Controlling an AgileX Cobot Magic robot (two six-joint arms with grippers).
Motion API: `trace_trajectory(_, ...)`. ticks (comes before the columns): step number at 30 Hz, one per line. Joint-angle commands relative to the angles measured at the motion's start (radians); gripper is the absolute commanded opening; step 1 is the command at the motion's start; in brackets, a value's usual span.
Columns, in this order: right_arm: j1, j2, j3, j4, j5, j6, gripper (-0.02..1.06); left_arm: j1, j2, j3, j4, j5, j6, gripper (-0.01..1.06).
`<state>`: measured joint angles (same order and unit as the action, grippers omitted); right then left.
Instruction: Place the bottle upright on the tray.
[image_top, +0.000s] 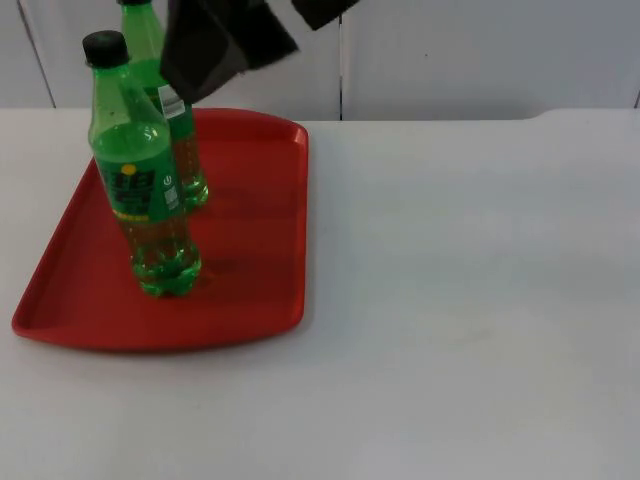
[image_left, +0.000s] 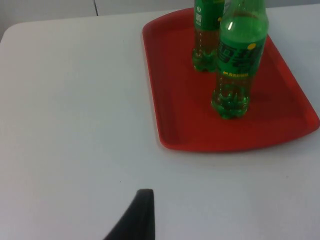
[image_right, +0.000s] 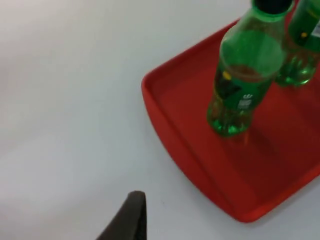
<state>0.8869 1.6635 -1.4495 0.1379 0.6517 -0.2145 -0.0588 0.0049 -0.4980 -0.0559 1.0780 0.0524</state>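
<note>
1. Already upright on the red tray (image_top: 260, 300): near bottle (image_top: 150, 200), cap on, with a second bottle (image_top: 180, 150) just behind it.
2. Pull back high and straight, well clear of both caps; no nudging the tray.
3. Left gripper (image_left: 137, 215) over bare table beside the tray, right gripper (image_right: 127, 217) off its corner; grip of either: empty; whether open or closed, cannot tell.
4. Beyond: smooth white table (image_top: 450, 300), then grey wall (image_top: 450, 60).

Matte black arm links (image_top: 215, 45), tapered black fingertip (image_left: 137, 217)
</note>
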Motion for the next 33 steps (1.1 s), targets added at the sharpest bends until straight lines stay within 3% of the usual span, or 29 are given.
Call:
trace_trajectory(1,0.005,-0.061,0.087,0.007,-0.119,0.012,1.05,0.0,-0.005,0.003,-0.003,-0.002,-0.006,1.05)
trace_trajectory(3,0.005,-0.13,0.207,0.004,-0.23,0.042,1.05,0.0,-0.005,0.003,-0.003,-0.002,-0.006,1.05)
trace_trajectory(6,0.005,-0.195,0.303,0.004,-0.273,0.046,1.05,0.0,-0.005,0.003,-0.003,-0.002,-0.006,1.05)
trace_trajectory(23,0.005,-0.464,0.564,0.007,-0.273,0.076,1.05,0.0,-0.005,0.003,-0.003,-0.002,-0.006,1.05)
trace_trajectory(33,0.005,-0.717,0.729,-0.001,-0.273,0.069,1.05,0.0,-0.005,0.003,-0.003,-0.002,-0.006,1.05)
